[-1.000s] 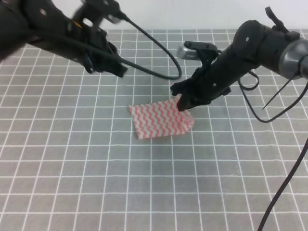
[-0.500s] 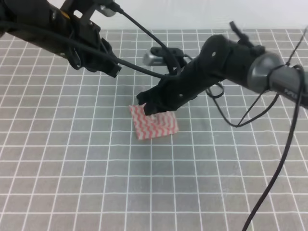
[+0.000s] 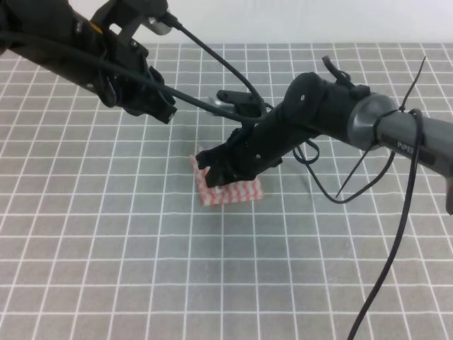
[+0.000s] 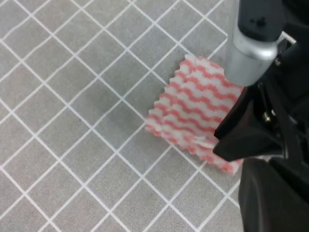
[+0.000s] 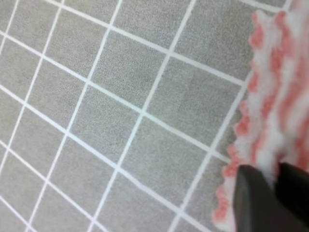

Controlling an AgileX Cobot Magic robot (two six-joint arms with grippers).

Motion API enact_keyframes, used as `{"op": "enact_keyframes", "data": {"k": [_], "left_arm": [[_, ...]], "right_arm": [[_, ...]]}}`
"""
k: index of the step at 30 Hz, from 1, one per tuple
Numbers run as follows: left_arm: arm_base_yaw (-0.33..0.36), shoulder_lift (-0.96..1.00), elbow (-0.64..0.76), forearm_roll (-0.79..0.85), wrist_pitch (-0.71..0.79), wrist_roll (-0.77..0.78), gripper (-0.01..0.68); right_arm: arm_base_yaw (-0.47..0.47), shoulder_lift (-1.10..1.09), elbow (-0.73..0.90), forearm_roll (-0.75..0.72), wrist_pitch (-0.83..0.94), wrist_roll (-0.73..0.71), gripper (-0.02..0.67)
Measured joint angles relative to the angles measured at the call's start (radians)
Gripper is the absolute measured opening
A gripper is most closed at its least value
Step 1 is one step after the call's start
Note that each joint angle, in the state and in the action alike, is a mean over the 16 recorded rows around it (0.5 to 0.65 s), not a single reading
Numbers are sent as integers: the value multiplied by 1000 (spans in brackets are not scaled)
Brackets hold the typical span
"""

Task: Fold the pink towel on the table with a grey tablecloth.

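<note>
1 pink towel (image 3: 228,190), approx centre of frame. 1 table with a grey tablecloth (image 3: 106,269). 2 robot arms: left arm (image 3: 85,57) at 10 o'clock, right arm (image 3: 340,117) at 2 o'clock. 2 grippers: left gripper (image 3: 161,110), right gripper (image 3: 211,164).

Plain white wall (image 3: 283,21) at the far edge, even light

right pincer (image 3: 212,164) — on pink towel (image 3: 237,191) (folded)
</note>
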State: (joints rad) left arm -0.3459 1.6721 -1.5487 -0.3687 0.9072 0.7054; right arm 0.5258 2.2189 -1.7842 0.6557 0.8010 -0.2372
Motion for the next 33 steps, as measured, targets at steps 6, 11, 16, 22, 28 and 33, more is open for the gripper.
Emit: {"op": "enact_keyframes", "data": {"k": [6,11,16,22,28,33], "left_arm": [[0,0,0,0,6,0,-2],[0,1,0,1,7,-1,-2],[0,-5,0,3,8,-2,-2],[0,-39,0,17,10,-8,-3],[0,-142,32,42,0,-48,-2],[0,-299,125,74,-42,-122,-3]], "right_arm": [[0,19,0,32,21,-2,134],[0,26,0,67,36,-23,131],[0,2,-2,88,38,-66,73],[-1,-101,-5,49,26,-107,9],[-1,-286,33,-47,-30,-107,-13],[-1,-476,143,-125,-151,-88,-15]]}}
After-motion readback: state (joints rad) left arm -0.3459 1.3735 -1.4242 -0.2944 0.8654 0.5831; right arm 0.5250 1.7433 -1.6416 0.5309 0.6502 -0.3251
